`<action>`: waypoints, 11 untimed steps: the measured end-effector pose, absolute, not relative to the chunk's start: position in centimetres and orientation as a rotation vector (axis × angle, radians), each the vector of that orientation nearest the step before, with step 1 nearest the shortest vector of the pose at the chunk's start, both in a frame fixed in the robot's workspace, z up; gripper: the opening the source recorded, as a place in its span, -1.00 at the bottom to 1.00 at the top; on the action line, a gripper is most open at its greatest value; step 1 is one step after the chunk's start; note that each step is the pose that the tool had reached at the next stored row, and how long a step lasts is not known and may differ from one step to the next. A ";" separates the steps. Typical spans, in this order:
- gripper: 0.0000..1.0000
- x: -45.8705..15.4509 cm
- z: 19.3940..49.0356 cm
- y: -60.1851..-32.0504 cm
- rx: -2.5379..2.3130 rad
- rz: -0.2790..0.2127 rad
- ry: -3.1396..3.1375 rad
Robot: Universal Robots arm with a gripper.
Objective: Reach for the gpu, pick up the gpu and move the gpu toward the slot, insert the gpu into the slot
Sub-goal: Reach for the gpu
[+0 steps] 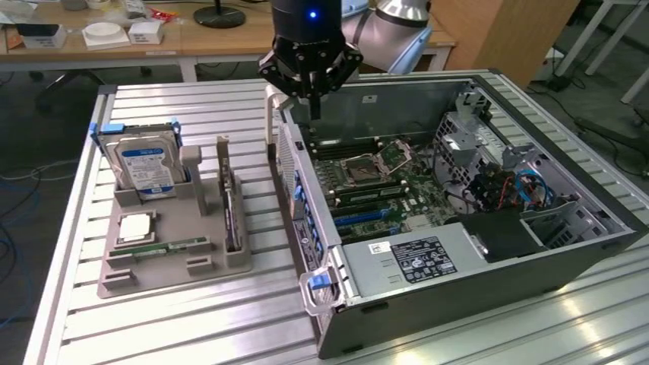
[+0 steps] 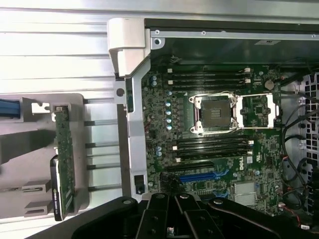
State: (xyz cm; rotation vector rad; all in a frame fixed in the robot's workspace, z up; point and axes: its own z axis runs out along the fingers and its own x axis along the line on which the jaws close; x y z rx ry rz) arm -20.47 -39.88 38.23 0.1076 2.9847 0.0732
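A: Where does the gpu sit?

B: It stands on its edge in the grey holder on the surface, just beside the open computer case. A hard drive stands upright in the same holder.

A: And the end effector?

B: It hangs above the case's wall on the holder's side, fingers together, gripping nothing, and apart from the gpu. The blue slot shows on the motherboard inside the case.
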 end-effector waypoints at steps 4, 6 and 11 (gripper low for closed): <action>-0.80 -21.2 38.2 -39.9 0.107 0.073 2.985; -0.80 -21.6 38.2 -39.9 0.108 0.073 2.985; -0.80 -22.5 38.2 -39.9 0.108 0.073 2.985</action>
